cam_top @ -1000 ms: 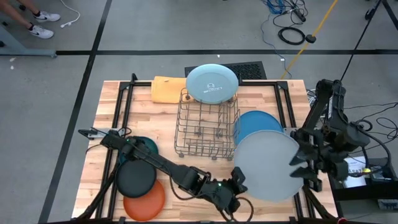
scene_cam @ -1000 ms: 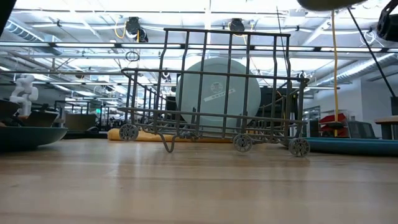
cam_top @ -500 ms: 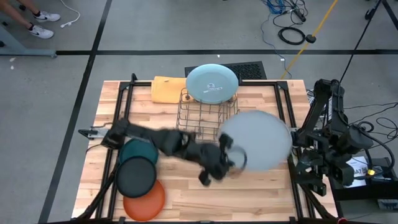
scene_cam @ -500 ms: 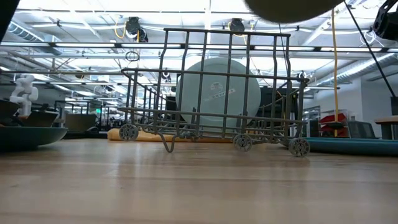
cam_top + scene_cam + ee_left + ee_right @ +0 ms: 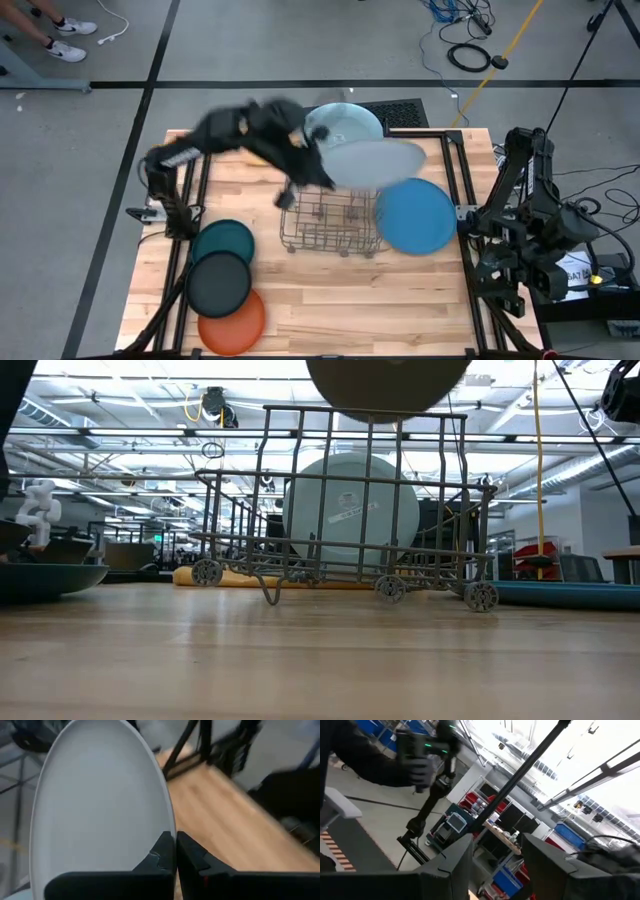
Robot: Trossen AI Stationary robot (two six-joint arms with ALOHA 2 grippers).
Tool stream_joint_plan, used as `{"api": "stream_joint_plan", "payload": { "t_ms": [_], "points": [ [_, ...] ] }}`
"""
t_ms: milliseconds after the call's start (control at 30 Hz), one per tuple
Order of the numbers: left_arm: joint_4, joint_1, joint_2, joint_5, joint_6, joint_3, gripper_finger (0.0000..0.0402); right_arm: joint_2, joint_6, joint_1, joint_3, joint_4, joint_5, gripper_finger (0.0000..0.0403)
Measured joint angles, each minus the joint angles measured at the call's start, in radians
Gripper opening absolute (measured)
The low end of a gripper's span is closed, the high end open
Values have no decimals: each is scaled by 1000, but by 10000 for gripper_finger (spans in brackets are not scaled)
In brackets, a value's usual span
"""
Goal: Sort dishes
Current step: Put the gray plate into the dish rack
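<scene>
You have six plates: one grey plate [image 5: 372, 162] clenched in the left gripper [image 5: 322, 176] above the rack [image 5: 330, 225]; light blue plate [image 5: 335, 122] standing behind; medium blue plate [image 5: 415, 216] beside; teal plate [image 5: 224, 241], black plate [image 5: 219, 284], orange plate [image 5: 238, 322] overlapping at the table's front left. Right gripper [image 5: 496, 855]: jaws released, off-table.

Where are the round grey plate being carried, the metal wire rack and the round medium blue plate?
Round grey plate [image 5: 372, 162]: high view, centre of its face.
Metal wire rack [image 5: 330, 238]: high view, its near wall.
Round medium blue plate [image 5: 418, 217]: high view, middle of its face.

Right gripper [image 5: 492, 865] up front, fingers [image 5: 452, 862] apart, nothing between. Behind: blurry left arm [image 5: 422, 762], bright workshop room.
</scene>
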Motion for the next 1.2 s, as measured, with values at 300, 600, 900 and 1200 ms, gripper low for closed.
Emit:
{"api": "stream_joint_plan", "payload": {
  "t_ms": [300, 600, 900, 1200],
  "points": [
    [23, 336, 23, 546, -71, -2, 0, 0, -38, 0, 0, -8, 123, 164],
    [-69, 577, 187, 951, -12, -3, 0, 0, -79, 0, 0, -24, 295, 164],
    [-312, 654, 338, 1020, 172, -3, 0, -1, -52, 0, 0, -67, 298, 164],
    [-383, 677, 413, 991, 254, -4, 0, -2, -45, 0, 0, -68, 298, 164]
  ]
}}
